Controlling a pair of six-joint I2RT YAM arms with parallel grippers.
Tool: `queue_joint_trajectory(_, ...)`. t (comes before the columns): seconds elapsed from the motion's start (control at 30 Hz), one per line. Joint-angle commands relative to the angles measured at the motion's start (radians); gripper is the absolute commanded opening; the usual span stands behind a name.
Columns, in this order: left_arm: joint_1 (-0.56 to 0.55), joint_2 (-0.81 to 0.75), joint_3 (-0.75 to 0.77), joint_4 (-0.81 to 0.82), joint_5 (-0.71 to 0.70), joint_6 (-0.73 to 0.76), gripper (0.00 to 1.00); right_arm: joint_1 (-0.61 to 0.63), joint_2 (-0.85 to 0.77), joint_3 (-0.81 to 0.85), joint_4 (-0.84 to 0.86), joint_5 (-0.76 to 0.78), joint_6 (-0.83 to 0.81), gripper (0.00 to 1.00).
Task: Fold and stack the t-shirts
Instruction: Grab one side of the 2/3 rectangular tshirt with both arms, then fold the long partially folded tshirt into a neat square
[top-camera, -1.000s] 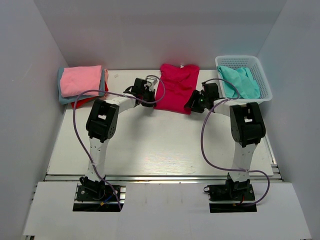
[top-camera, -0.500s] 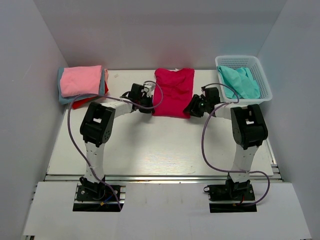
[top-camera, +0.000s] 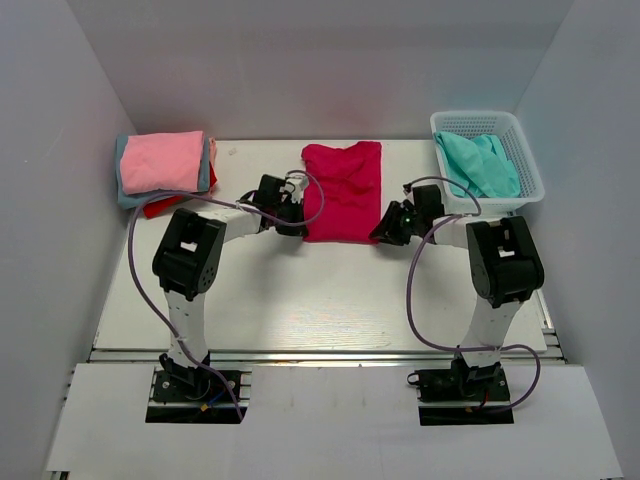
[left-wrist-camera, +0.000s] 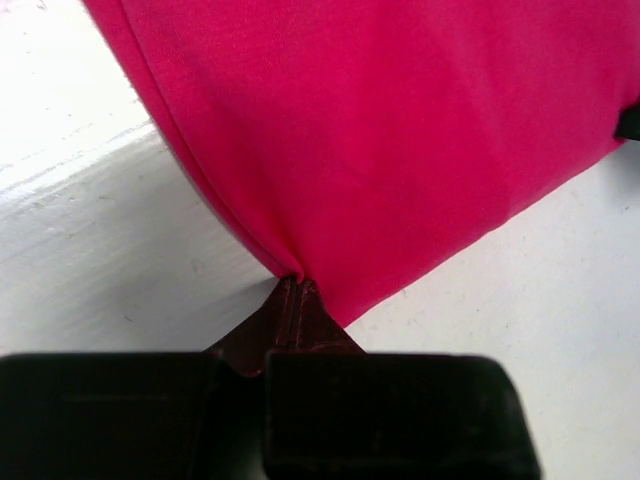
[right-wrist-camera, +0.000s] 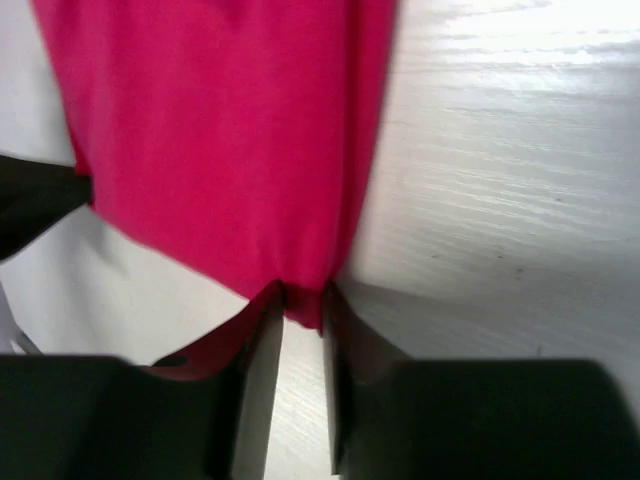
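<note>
The crimson-magenta t-shirt (top-camera: 343, 190) lies folded at the back middle of the table. My left gripper (top-camera: 297, 226) is at its near left corner, and the left wrist view shows the jaws (left-wrist-camera: 297, 285) shut on the cloth edge (left-wrist-camera: 400, 140). My right gripper (top-camera: 383, 233) is at the near right corner. The right wrist view shows its gripper (right-wrist-camera: 302, 300) narrowly closed with the shirt's corner (right-wrist-camera: 230, 150) pinched between the tips. A folded light pink t-shirt (top-camera: 160, 160) tops a stack with grey-blue (top-camera: 122, 183) and red (top-camera: 160, 206) ones at the back left.
A white mesh basket (top-camera: 530, 165) at the back right holds a crumpled teal t-shirt (top-camera: 480, 165). Grey walls close in the left, back and right. Purple cables loop beside both arms.
Both grippers have drawn the crimson shirt's near edge toward the front of the table, and the whole shirt has slid with it, shifted slightly left.
</note>
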Motion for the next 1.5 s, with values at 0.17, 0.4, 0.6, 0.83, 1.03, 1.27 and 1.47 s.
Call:
queue_joint_trajectory(0.17,-0.01,-0.097,-0.069,-0.097,0.047,0.008,0.0,0.007,-0.025,-0.038,-0.054,-0.158,-0.049,0.0)
queue_joint_trajectory(0.4,-0.01,-0.405,-0.326,-0.057,0.284,0.005,0.0,0.009,-0.304,-0.2,-0.102,-0.344,-0.205,0.0)
queue_joint_trajectory(0.6,-0.01,-0.71,-0.474,0.005,0.431,-0.005,0.0,0.007,-0.515,-0.19,-0.266,-0.532,-0.389,0.0)
queue_joint_trajectory(0.83,-0.01,-0.87,-0.497,0.009,0.453,-0.066,0.0,0.003,-0.687,-0.19,-0.237,-0.576,-0.39,0.0)
queue_joint_trajectory(1.03,0.009,-0.857,-0.468,-0.014,0.375,-0.109,0.0,0.0,-0.699,-0.182,-0.17,-0.453,-0.315,0.0)
queue_joint_trajectory(1.27,0.009,-0.746,-0.344,-0.054,0.196,-0.12,0.0,-0.007,-0.555,-0.122,-0.012,-0.41,-0.224,0.0)
queue_joint_trajectory(1.47,0.018,-0.636,-0.209,-0.108,0.084,-0.12,0.0,-0.013,-0.424,-0.009,0.034,-0.437,-0.202,0.0)
